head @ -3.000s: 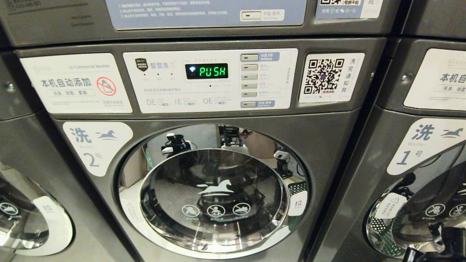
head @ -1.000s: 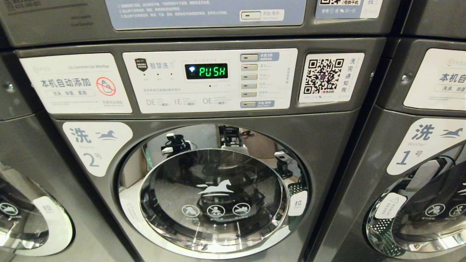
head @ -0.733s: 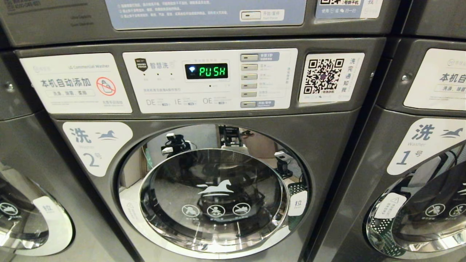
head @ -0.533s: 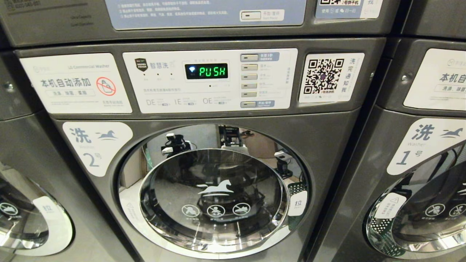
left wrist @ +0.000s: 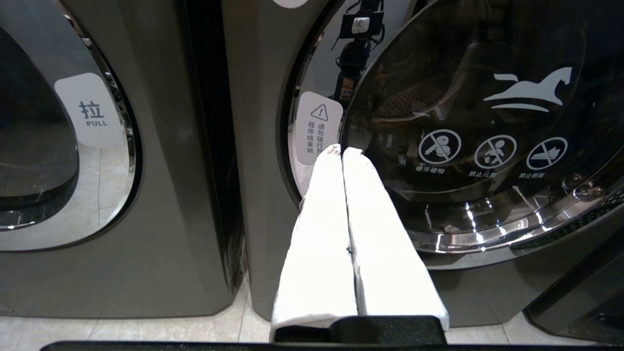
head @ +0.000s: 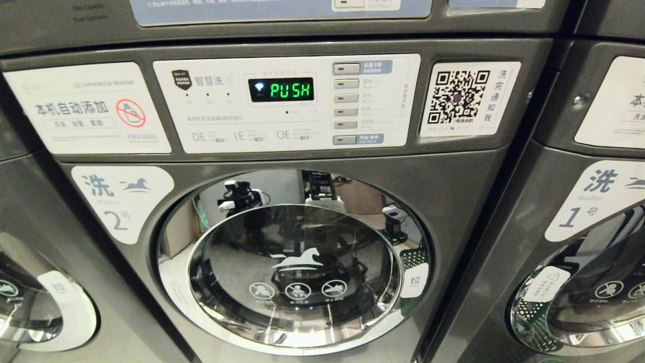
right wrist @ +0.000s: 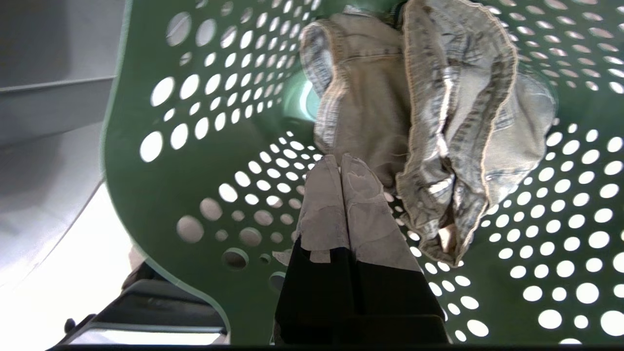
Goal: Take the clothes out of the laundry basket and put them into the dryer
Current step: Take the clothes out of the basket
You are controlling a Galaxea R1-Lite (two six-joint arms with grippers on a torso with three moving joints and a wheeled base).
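The right tool (right wrist: pixel 341 161), its two white-wrapped fingers pressed fully together and gripping nothing, sits inside the dark green perforated plastic laundry basket (right wrist: pixel 185 161). A crumpled piece of faded light-blue denim clothing (right wrist: pixel 414 122) lies in the basket at about one o'clock from the fingertips, just beside them; whether it touches them cannot be told.

The left tool (left wrist: pixel 342 152), likewise closed tight on nothing, hangs low in front of the dark grey front-loading machine (head: pixel 453 201), its tips near the nine o'clock edge of the round chrome-rimmed glass door (head: pixel 292 262), which is shut. In the head view neither arm appears. A green "PUSH" display (head: pixel 281 89) glows on the white control panel (head: pixel 287 103) at twelve o'clock above the door, with a QR-code sticker (head: pixel 468 98) at the panel's three o'clock side.
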